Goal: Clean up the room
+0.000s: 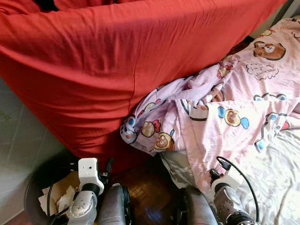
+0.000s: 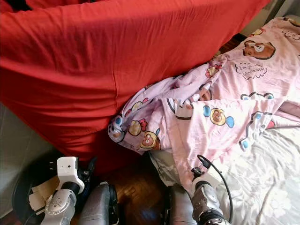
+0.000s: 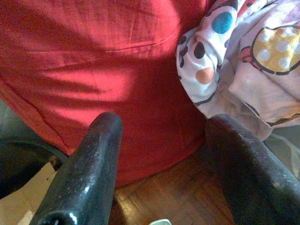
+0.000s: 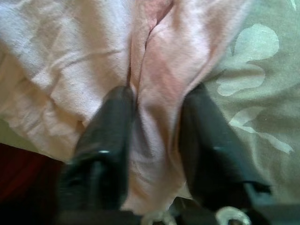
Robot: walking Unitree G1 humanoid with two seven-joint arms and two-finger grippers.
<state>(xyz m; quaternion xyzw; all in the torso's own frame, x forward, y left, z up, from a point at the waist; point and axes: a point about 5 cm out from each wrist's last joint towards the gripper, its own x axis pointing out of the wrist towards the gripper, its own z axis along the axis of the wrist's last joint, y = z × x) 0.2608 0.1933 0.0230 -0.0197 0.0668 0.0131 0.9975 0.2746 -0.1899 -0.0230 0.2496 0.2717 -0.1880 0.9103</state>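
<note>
Pink cartoon blanket (image 1: 225, 108) lies rumpled on the bed beside a red sheet (image 1: 117, 61); right gripper (image 4: 154, 140) apparently pinches its fold, left gripper (image 3: 164, 159) spread wide above wooden floor (image 1: 145, 187)

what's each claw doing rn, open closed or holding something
Left claw: open, holding nothing, facing the red sheet.
Right claw: closed on a fold of the pink cartoon sheet.
</note>
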